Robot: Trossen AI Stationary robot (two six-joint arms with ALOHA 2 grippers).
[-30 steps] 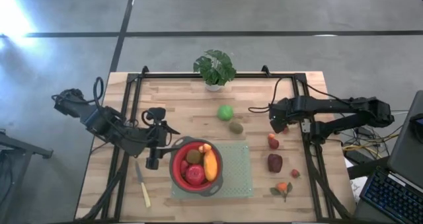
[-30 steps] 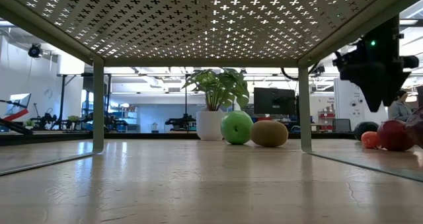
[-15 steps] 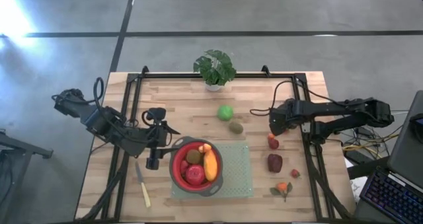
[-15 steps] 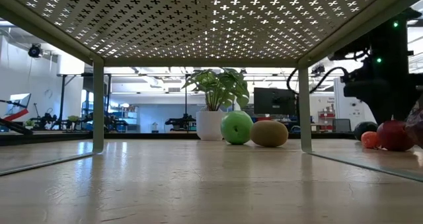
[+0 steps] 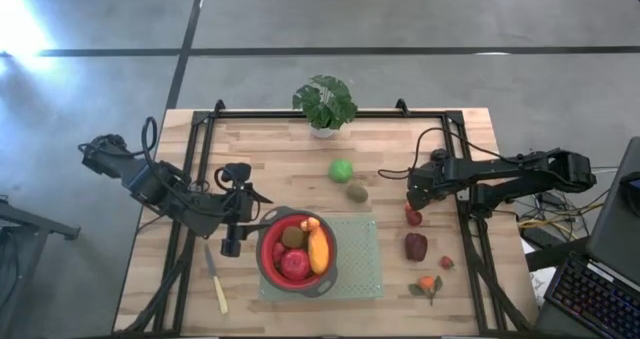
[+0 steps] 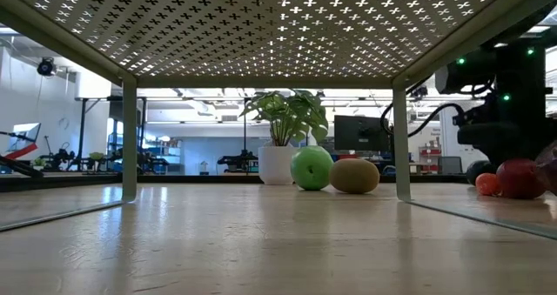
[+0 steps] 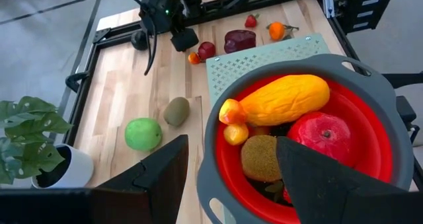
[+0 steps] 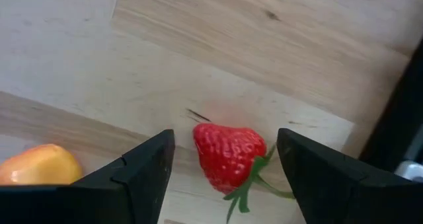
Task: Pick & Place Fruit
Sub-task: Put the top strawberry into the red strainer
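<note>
Table (image 5: 300, 169), wood. Mat (image 5: 360, 264) near front. Red bowl (image 5: 268, 259) on mat, holds long orange piece (image 5: 319, 249), apple (image 5: 294, 265), kiwi (image 5: 292, 236). Left gripper (image 5: 236, 224) just beside bowl, fingers apart, nothing held. Right gripper (image 8: 225, 178) low over strawberry (image 8: 228, 156), fingers wide either side, maybe not touching. Green ball (image 5: 342, 169), second kiwi (image 5: 357, 192) mid-table.

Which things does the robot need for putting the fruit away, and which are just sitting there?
For the job:
green ball
kiwi
strawberry
dark-red lump
red bowl, already holding fruit
right gripper, open over the strawberry

Just lying about:
potted plant
knife
green mat
</note>
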